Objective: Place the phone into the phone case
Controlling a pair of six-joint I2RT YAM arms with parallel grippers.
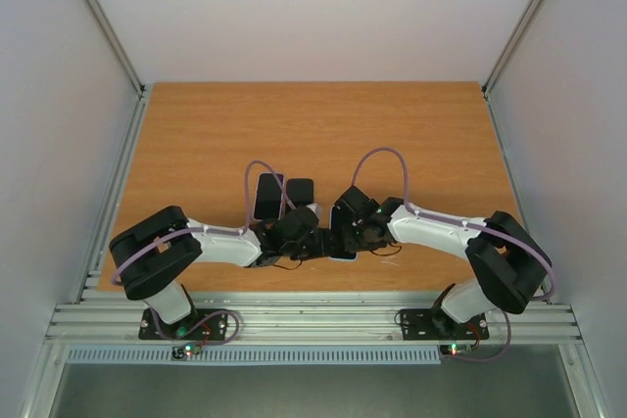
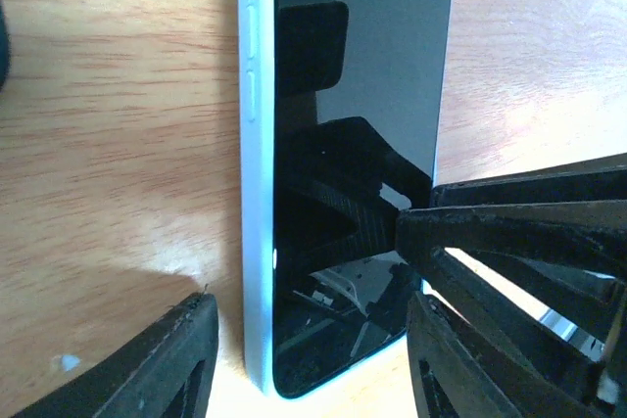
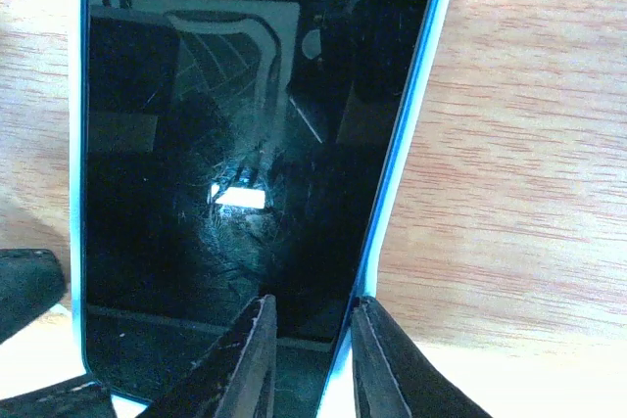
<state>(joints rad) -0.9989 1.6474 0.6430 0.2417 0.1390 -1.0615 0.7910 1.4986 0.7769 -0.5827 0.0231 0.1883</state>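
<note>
The phone (image 2: 343,95), pale blue with a dark glossy screen, lies on the wooden table (image 1: 196,144) between both arms, and only parts of the phone's two ends show from above. My left gripper (image 2: 312,340) is open and straddles its near end, the left finger (image 2: 157,369) a little off the blue side. My right gripper (image 3: 312,315) has its jaws slightly apart over the phone (image 3: 225,144): one finger over the screen, the other against the blue right edge. The black phone case (image 1: 266,195) lies just beyond my left gripper (image 1: 312,240), apart from my right gripper (image 1: 338,237).
A second dark flat piece (image 1: 299,191) lies next to the case. White walls with metal rails (image 1: 118,46) close the table on three sides. Purple cables (image 1: 382,156) arch over both wrists.
</note>
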